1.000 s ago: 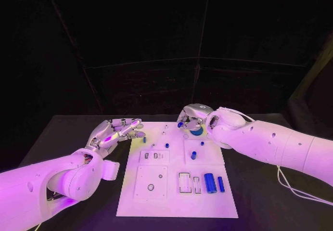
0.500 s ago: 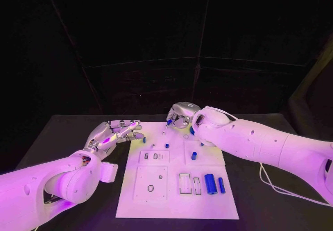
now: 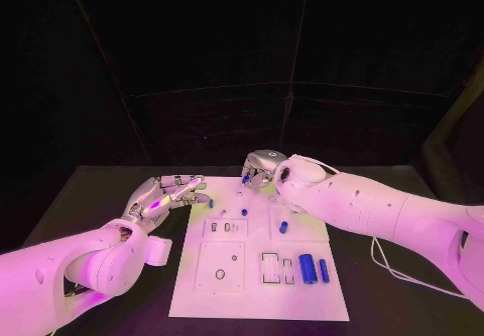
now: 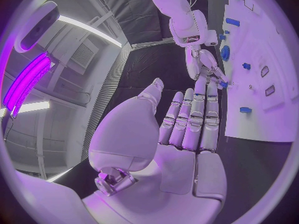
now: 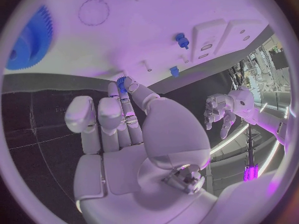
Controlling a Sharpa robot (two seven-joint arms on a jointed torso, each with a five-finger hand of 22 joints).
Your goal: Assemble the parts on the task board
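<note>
Since a second ago the right hand [image 3: 260,170] has shifted toward 10 o'clock, over the task board's [image 3: 257,294] far edge. In the right wrist view its fingertips pinch a small blue part [image 5: 121,80]. The left hand [image 4: 187,129] hovers, empty, beside the board.

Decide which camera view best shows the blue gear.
The right wrist view: the blue gear lies large and unblocked on the white board. The left wrist view shows it small; in the head view the right arm hides it.
</note>
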